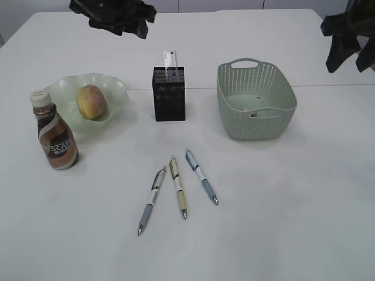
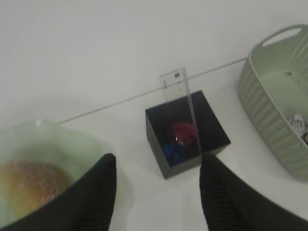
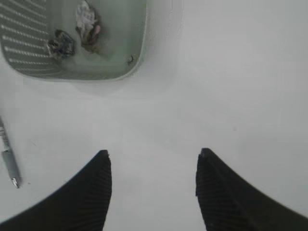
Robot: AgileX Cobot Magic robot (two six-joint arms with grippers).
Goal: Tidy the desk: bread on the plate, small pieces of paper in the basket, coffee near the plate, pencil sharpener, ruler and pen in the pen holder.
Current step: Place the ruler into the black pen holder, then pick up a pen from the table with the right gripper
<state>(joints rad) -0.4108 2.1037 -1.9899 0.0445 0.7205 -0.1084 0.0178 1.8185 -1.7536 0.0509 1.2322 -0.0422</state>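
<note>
You have the bread (image 1: 91,100) on the plate (image 1: 120,88), coffee (image 1: 54,133) beside it, paper scraps in the basket (image 1: 256,126), ruler (image 1: 171,63) in the pen holder (image 1: 169,96); 3 pens (image 1: 177,187) remain on the bench (image 1: 293,222), both pincers wide and empty.

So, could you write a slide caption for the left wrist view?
Open left gripper above the pen holder containing the ruler, between plate and basket.

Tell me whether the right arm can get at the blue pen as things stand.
Probably yes. The right gripper is open and empty above bare desk, and the blue pen lies flat in the open, next to the yellow pen.
</note>
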